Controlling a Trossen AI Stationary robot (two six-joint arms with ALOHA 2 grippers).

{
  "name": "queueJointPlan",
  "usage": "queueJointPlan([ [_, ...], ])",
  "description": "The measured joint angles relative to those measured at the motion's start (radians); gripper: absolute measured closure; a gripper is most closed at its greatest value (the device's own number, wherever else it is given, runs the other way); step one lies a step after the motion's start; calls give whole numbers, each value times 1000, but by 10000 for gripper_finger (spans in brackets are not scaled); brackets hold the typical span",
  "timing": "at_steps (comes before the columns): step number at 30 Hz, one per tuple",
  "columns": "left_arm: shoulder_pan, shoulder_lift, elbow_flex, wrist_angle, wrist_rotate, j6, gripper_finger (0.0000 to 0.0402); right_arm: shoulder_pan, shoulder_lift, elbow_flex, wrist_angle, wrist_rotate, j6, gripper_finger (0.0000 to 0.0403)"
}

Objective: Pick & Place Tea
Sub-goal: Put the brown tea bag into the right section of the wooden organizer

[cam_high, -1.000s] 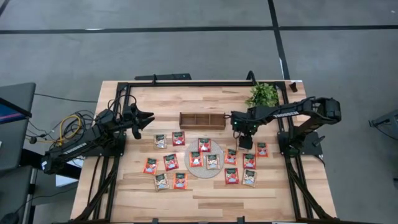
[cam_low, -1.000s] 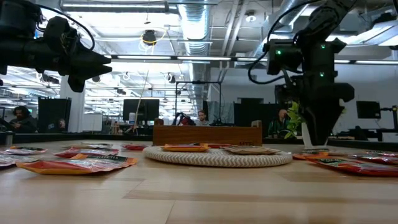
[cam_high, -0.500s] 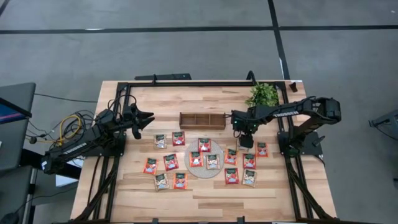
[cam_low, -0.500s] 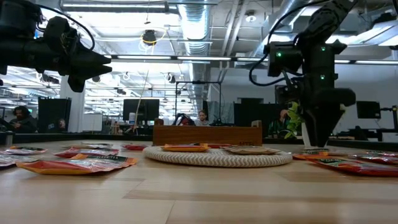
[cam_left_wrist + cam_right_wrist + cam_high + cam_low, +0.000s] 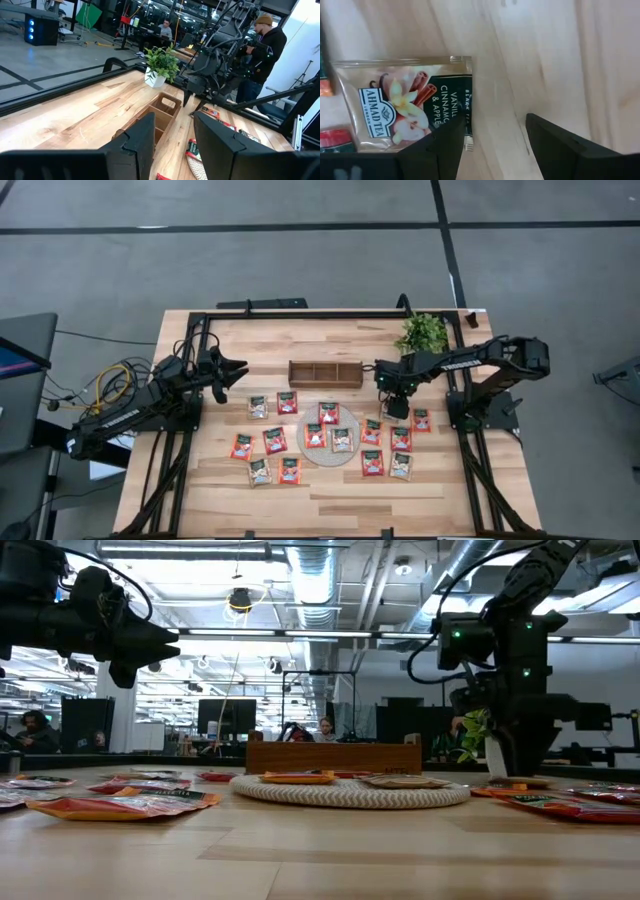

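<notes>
Several small square tea sachets [image 5: 275,440], red-orange or pale with a dark green band, lie flat on the wooden table around and on a round mat [image 5: 328,461]. My right gripper [image 5: 397,411] points down, open, low over the table [image 5: 518,777] to the right of the mat. In the right wrist view a pale vanilla-cinnamon sachet [image 5: 402,112] lies flat under it; one finger stands at the sachet's edge, the other over bare wood. My left gripper [image 5: 238,373] hangs open above the table's left part, away from the sachets. My right gripper comes from above, pointing down. One fingertip [image 5: 451,144] stands at the pale sachet's dark green edge [image 5: 466,119]; the other fingertip [image 5: 555,145] is over bare wood. I cannot tell whether it touches the sachet, which lies flat on the table.
A brown three-compartment wooden tray [image 5: 325,373] lies behind the mat near the table's middle. A potted green plant [image 5: 423,332] stands at the far right corner. A black frame runs along the table's edges. Bare wood lies along the near edge.
My right gripper has sunk closer to the table, shifted slightly toward the right edge and turned about its wrist. The sachets lie as before.
</notes>
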Motion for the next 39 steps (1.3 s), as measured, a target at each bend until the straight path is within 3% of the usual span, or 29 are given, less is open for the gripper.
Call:
queueJointPlan([
  [23,0,0,0,0,0,0,273,-4,3,-2,10,50,0,397],
  [39,0,0,0,0,0,0,273,-4,6,132,-150,50,-9,402],
])
